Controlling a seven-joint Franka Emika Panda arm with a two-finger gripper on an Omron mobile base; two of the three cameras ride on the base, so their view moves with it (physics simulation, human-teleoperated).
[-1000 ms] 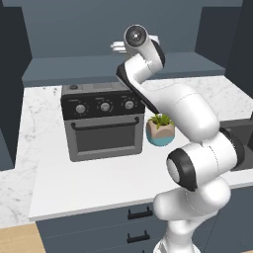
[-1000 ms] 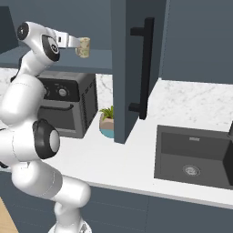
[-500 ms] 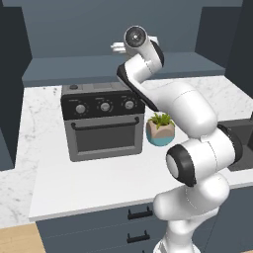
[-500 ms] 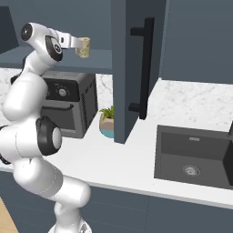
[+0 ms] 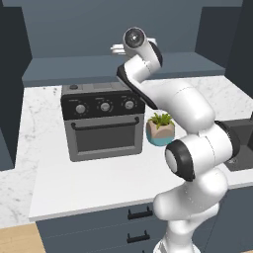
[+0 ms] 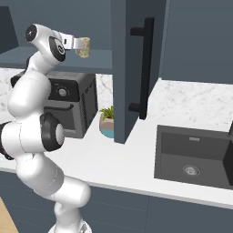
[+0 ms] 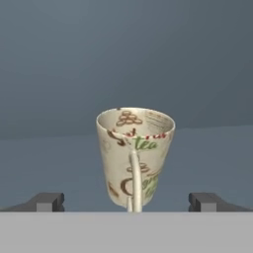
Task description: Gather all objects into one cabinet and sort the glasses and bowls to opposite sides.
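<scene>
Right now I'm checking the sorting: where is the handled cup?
The handled cup stands upright on the cabinet shelf, between the open jaws in the hand view, above the toaster oven.

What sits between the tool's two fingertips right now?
In the hand view a cream patterned cup stands upright on the shelf, midway between the open tool's fingertips, with clear gaps on both sides.

My arm reaches high, bent sharply at the elbow, wrist level. My hand [image 7: 126,202] points forward with both fingers [image 7: 47,201] spread wide apart, gripping nothing.
</scene>
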